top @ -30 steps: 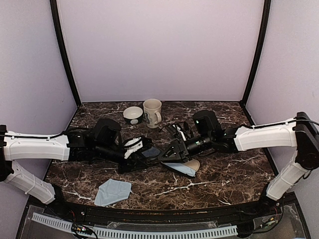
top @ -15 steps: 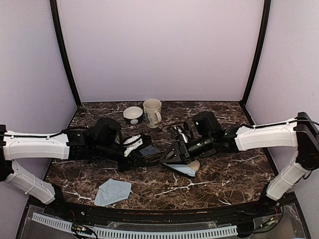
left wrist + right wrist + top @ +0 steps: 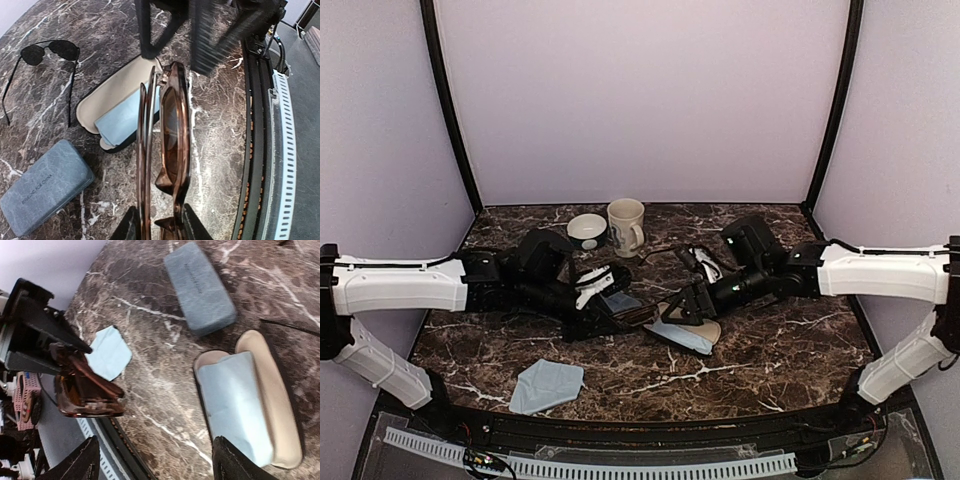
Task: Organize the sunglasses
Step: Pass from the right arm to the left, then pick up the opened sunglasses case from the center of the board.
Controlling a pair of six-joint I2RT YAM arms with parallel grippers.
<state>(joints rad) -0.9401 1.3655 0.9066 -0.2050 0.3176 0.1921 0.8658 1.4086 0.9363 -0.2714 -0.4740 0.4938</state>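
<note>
Brown thick-framed plastic sunglasses (image 3: 170,145) stay clamped in the left claw (image 3: 159,226); the right claw (image 3: 155,460) has spread wide and backed toward three o'clock, so the handover looks finished.

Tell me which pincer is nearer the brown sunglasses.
Left. The left pincer grips the brown sunglasses at one end; the right pincer stands open past their other end, apart from them.

In the left wrist view the right gripper (image 3: 172,50) is seen blurred and cut off by the top edge. The brown glasses (image 3: 170,130) are clipped at the bottom edge there. From above, the grey case (image 3: 620,300) is mostly hidden. Its lettering cannot be read. Of the wire glasses (image 3: 292,326), only one arm is caught by the right wrist view.
</note>
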